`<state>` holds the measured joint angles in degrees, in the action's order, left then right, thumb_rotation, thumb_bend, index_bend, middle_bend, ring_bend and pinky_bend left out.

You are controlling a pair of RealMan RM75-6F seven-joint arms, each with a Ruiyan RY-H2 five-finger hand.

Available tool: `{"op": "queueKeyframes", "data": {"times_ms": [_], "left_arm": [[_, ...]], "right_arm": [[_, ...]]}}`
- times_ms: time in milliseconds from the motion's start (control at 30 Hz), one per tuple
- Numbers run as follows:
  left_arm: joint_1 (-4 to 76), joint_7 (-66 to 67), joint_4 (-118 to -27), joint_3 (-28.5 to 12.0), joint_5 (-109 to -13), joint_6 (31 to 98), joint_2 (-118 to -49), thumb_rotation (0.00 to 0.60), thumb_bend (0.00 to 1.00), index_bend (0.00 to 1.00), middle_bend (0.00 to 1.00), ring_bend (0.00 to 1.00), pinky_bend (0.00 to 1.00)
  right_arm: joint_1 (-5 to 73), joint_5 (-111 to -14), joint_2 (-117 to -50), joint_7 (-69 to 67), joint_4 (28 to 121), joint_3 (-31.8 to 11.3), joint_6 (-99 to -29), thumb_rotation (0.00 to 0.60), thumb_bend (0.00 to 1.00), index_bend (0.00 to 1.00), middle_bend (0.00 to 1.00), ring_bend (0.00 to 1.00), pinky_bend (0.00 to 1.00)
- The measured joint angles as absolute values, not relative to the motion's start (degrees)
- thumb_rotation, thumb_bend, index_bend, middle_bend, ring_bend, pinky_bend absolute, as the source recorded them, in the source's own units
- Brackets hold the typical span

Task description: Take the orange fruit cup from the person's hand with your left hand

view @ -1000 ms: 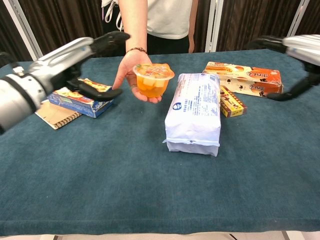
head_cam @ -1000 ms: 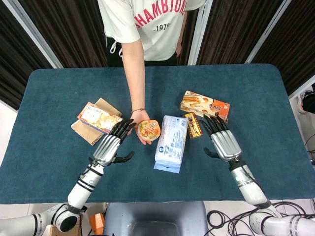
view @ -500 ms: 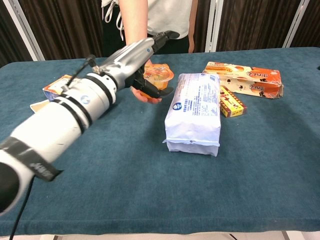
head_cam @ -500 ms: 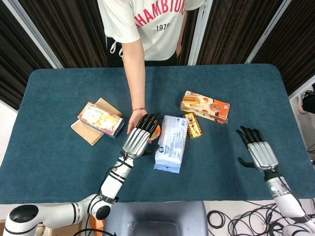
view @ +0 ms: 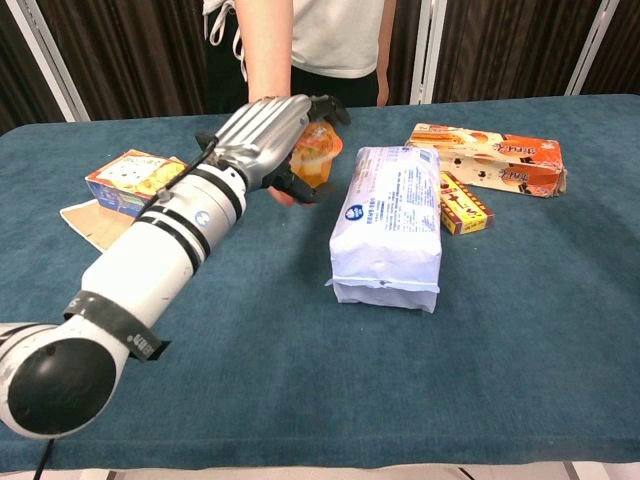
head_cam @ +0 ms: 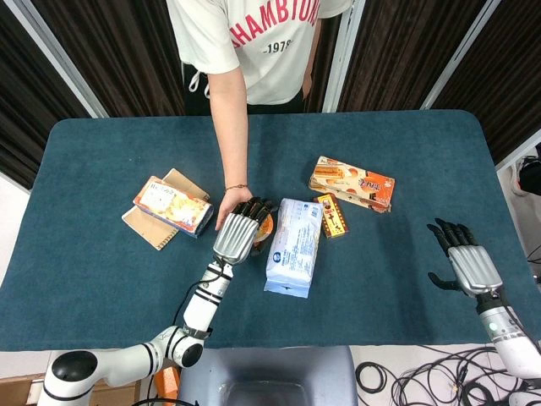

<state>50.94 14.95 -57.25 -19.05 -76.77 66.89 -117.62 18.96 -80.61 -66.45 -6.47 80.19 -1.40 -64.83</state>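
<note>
The orange fruit cup (view: 318,151) is over the person's hand (head_cam: 226,218), near the table's middle. My left hand (view: 262,138) covers it from above, fingers curled over its far rim and thumb under its near side, gripping it. In the head view only an orange sliver of the cup (head_cam: 265,225) shows past my left hand (head_cam: 237,236). A bit of the person's palm (view: 283,197) shows below the cup. My right hand (head_cam: 470,265) hovers with fingers spread and nothing in it, near the table's right edge, out of the chest view.
A blue-and-white bag (head_cam: 292,245) lies just right of the cup. Beyond it are a small chocolate box (head_cam: 332,215) and a long orange box (head_cam: 352,183). A snack box (head_cam: 172,205) sits on a notebook (head_cam: 141,225) to the left.
My left hand swung right from beside the cup and closed over it. My right hand drew back from the boxes to the table's right edge.
</note>
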Motion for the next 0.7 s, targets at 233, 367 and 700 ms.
{"op": "queueKeyframes", "data": {"times_ms": [233,367,700], "left_arm": [[51.29,14.36,-55.43,-17.67,-78.92,68.59,-118.02,0.6,0.34,0.53,0.51,0.51,0.69],[51.01,13.55,-57.04,-17.39,-79.75,69.48,-116.9,0.6,0.37,0.54,0.51,0.54,0.72],[47.47,18.26,-73.24,-15.72,-83.22,74.97,-107.45,0.6,0.36,0.56,0.52,0.57,0.76]], "right_arm": [[19.05,-80.15,-66.42,-6.57,80.14,-1.63,-63.88,0.6,0.2,0.0,0.0,0.0,0.0],[19.09,-79.73,-66.32,-6.36,80.25,-1.71,-63.13,0.6,0.2,0.0,0.0,0.0,0.0],[19.1,-79.9,-66.13,-4.51,82.05,-1.97,-63.37,0.6,0.2,0.0,0.0,0.0,0.0]]}}
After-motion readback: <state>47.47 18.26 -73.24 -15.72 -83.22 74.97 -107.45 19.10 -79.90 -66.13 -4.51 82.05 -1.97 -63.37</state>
